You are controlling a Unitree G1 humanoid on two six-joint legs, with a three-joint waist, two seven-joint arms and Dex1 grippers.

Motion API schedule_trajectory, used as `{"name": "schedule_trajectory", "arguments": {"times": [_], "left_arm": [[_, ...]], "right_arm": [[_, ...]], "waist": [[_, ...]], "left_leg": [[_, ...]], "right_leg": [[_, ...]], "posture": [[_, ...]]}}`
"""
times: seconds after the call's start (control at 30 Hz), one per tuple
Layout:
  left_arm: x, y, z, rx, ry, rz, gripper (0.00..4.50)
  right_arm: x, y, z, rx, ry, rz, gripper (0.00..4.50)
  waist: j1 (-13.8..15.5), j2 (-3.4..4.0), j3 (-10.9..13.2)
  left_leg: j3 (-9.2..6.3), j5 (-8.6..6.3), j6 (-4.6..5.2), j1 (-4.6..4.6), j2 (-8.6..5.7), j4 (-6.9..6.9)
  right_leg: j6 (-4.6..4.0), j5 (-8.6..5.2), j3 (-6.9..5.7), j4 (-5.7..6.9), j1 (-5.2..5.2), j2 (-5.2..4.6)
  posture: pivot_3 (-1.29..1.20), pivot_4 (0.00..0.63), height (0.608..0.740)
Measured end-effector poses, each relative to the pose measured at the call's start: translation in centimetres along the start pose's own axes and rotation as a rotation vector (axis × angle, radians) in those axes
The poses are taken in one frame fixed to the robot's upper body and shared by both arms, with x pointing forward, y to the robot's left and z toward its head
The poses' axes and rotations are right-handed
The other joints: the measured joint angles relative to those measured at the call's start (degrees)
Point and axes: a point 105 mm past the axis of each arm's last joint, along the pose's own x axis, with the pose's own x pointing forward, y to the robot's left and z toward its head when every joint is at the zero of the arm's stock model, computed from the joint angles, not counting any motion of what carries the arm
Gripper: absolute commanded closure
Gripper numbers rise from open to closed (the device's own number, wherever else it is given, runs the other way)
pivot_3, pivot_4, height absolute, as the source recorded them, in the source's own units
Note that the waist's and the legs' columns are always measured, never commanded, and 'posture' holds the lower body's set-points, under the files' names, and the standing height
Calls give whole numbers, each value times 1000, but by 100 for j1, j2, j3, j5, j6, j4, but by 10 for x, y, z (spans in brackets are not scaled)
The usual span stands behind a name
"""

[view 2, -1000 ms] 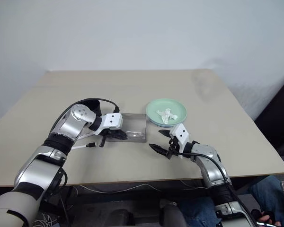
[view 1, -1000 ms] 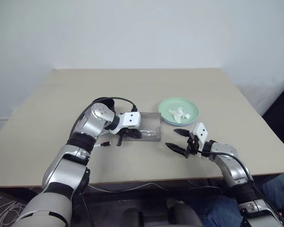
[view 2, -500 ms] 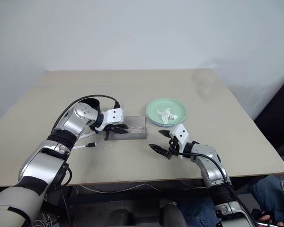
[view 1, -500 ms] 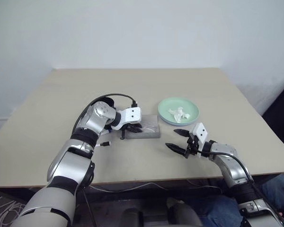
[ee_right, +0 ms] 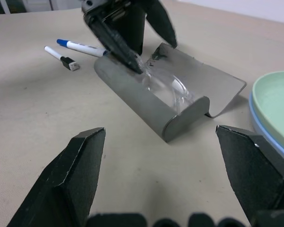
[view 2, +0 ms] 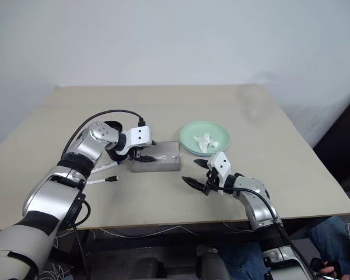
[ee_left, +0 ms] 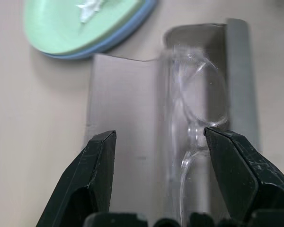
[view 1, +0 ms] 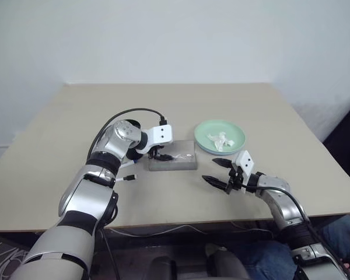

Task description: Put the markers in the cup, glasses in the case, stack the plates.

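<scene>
The grey case (view 1: 178,163) lies open mid-table, and the clear glasses (ee_left: 199,109) rest inside its trough (ee_right: 146,101). My left gripper (ee_left: 159,134) hangs open just above the case, one fingertip (ee_right: 128,59) close to the glasses and holding nothing. The mint green plate (view 1: 230,133) sits stacked on the light blue one (ee_left: 114,39), to the right of the case. Two markers, blue-capped (ee_right: 80,47) and black-capped (ee_right: 61,57), lie on the table left of the case. My right gripper (view 1: 211,170) hovers open and empty in front of the plates. The cup is hidden.
A crumpled white tissue (view 1: 220,140) lies on the green plate. A black cable (view 1: 134,112) loops over my left wrist. The beige table (view 1: 175,105) has free room at the back and on the left.
My left gripper was shut on the glasses over the case. It has opened and moved slightly forward and up, leaving the glasses in the case. The right arm has not moved.
</scene>
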Motion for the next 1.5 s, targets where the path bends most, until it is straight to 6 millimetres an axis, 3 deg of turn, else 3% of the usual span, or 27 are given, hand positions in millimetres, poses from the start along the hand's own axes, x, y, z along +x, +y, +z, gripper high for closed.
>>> {"name": "schedule_trajectory", "arguments": {"times": [0.23, 0.33, 0.5, 0.9, 1.1, 1.5], "left_arm": [[0, 20, 11, 25, -18, 130, 1404], [0, 27, 10, 38, 0, 189, 1976], [7, 34, 8, 85, 55, 279, 3670], [18, 46, -6, 115, 243, 466, 3670], [19, 41, -21, 108, 329, 455, 3670], [19, 31, -28, 70, 345, 348, 3670]], "right_arm": [[1, 1, 0, -1, 0, 4, 434], [1, 1, 0, -1, 0, 3, 434], [1, 1, 0, 0, -1, 1, 434], [2, 0, -1, -2, 2, -15, 434], [1, 3, -6, 13, 5, -19, 434], [-1, 5, -9, 21, 8, -36, 434]], "waist": [[-3, -1, 1], [-4, -1, 1], [-3, -2, 1], [-4, -4, 2], [-4, -5, 3], [-4, -7, 3]], "left_leg": [[1, 0, 0, 0, 0, 0], [1, 0, 0, 1, 0, 0], [1, 0, 0, 0, -1, 0], [0, 0, -1, 0, -2, -3], [0, -1, -2, -1, -3, -4], [1, -1, -2, -1, -2, -5]], "right_leg": [[0, 0, 0, 0, 0, 0], [1, 0, 0, 1, 0, 0], [1, 1, -1, 0, 0, 0], [4, 2, -2, 1, -2, -1], [4, 2, -2, -1, -2, -1], [3, 2, -3, -1, -3, -2]], "posture": [[0, 0, 721], [0, 0, 721], [0, 0, 721], [0, 0, 721], [0, 0, 721], [0, 0, 721]]}}
